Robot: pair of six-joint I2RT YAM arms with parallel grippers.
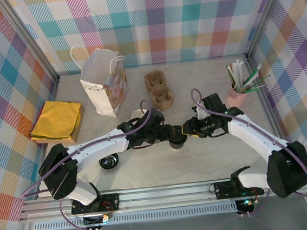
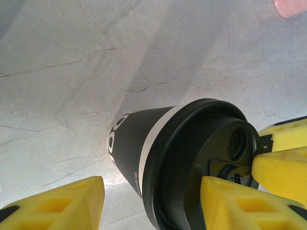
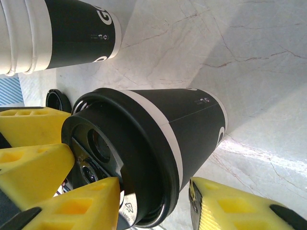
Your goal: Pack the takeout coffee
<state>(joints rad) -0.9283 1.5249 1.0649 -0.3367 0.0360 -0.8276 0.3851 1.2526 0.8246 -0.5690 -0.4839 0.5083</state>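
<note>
**Two hands on one lidded cup, bag waiting behind**

Two hands meet from opposite sides at the takeout coffee (image 1: 178,141). It appears to stand upright on the bench (image 1: 212,158), midway between the arms and in front of the other items. That central spot looks chosen because either arm can reach it.

The left hand (image 2: 152,196) straddles the lid end with its jaws apart. One finger (image 2: 57,206) is clear of the cup wall, with bare bench showing between them, so this hand is around the cup rather than clamped on it. The right hand (image 3: 154,196) has a finger close on each side of the lid rim, but I cannot tell whether the pads actually press. Both work at the lid rather than the paper wall, probably because the rim is the stiffest part and least likely to crush.

- The black lid is seated on the takeout coffee, so what it holds is hidden.
- An open white cup (image 1: 139,115) stands just behind the left arm, its rim bare.
- A loose lid (image 1: 109,161) lies flat near the left arm's elbow.
- The cup carrier (image 1: 159,90) sits behind the coffee, and its wells look empty.
- The paper bag (image 1: 104,81) stands upright to the left of the carrier. Its mouth faces up, presumably ready to be loaded, and its inside cannot be seen.
- A pink cup (image 1: 238,95) at the right holds a bunch of sticks or straws.
</note>
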